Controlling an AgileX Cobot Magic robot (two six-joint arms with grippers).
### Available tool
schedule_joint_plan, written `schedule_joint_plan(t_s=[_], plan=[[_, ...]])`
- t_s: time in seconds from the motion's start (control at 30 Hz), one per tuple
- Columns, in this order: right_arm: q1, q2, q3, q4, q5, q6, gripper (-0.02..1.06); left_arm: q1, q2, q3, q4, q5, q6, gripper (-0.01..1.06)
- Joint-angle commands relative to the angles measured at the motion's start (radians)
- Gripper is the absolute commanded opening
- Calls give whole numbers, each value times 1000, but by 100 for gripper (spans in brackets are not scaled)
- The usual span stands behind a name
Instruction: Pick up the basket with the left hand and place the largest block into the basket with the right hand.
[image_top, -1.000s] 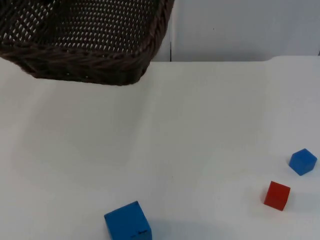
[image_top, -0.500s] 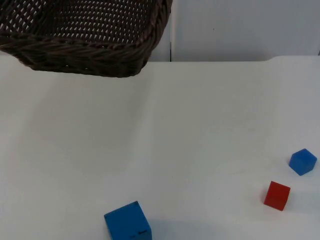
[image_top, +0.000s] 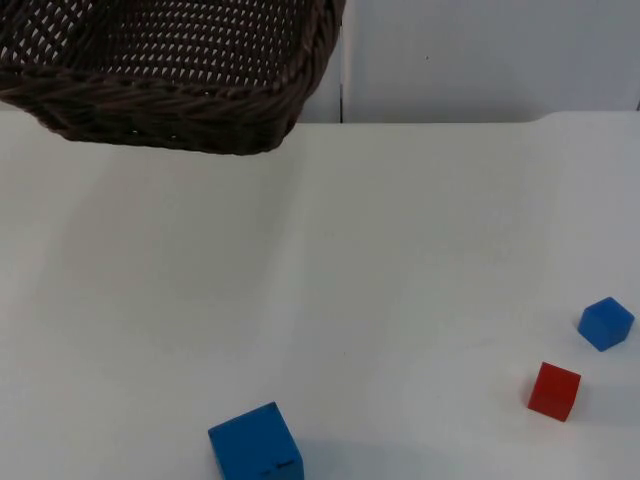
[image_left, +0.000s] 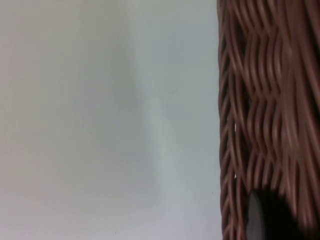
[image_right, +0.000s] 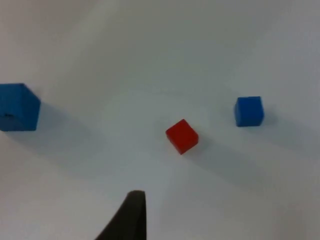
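The dark brown wicker basket (image_top: 180, 110) hangs in the air over the table's far left, its near rim facing me. My left gripper (image_left: 265, 220) is shut on the basket's woven wall (image_left: 265, 100). The largest block, a big blue cube (image_top: 256, 443), rests at the table's front edge, left of centre; the right wrist view also has this cube (image_right: 18, 107). My right gripper (image_right: 131, 215) hovers above the table, nearer the red block (image_right: 182, 136) than the big cube, touching nothing.
A small blue cube (image_top: 605, 323) and a red cube (image_top: 553, 390) lie at the front right, a little apart. The small blue cube (image_right: 249, 111) sits beside the red one. The white table (image_top: 400, 250) ends at the grey partition wall (image_top: 480, 60).
The basket has risen slightly and tipped a little since a second ago, then held still. The blocks have not moved.
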Motion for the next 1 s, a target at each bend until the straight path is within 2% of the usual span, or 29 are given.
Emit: schedule_joint_plan(t_s=[0.0, 0.1, 0.53, 0.7, 0.87, 0.97], plan=[[-4, 57, -8, 66, -31, -123, 102, 0, -19, -2, -42, 3, -8, 0], [-4, 143, -8, 100, -83, -156, 102, 0, -19, -2, -42, 3, -8, 0], [-3, 383, -140, 131, -134, -184, 100, 0, -19, -2, -40, 3, -8, 0], [3, 462, -144, 236, -164, -316, 100, 0, -19, -2, -38, 3, -8, 0], [96, 519, -144, 252, -218, -354, 100, 0, -19, -2, -36, 3, -8, 0], [225, 562, -144, 254, -304, -365, 100, 0, -19, -2, -35, 3, -8, 0]])
